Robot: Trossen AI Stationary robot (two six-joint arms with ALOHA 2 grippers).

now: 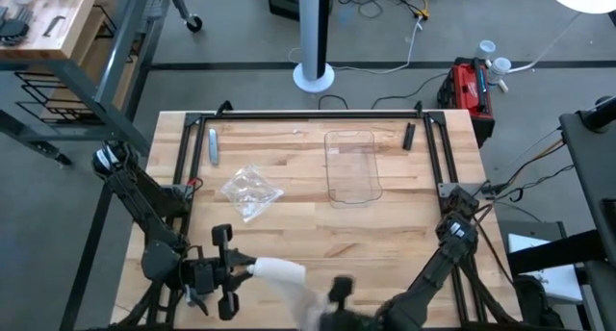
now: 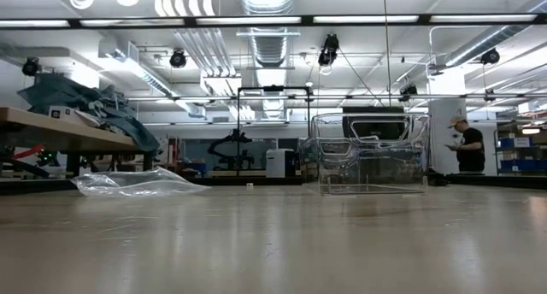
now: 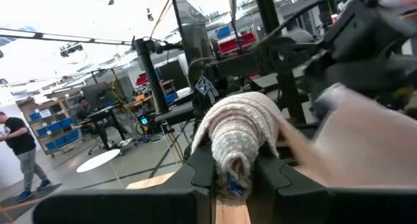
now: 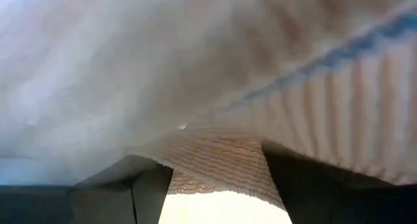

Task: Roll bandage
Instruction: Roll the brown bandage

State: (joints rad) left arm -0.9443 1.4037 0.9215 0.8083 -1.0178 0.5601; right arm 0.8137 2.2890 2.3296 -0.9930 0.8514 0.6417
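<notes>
Here the left end effector (image 1: 245, 267) clamps the ribbed, soft white bandage (image 1: 279, 268) roll, the right end effector (image 4: 215, 175) open at its loose woven tail.

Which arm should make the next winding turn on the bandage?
Probably right: the left gripper clamps the rolled bandage at the table's near edge as an anchor, while the right gripper is open at the loose tail.
</notes>
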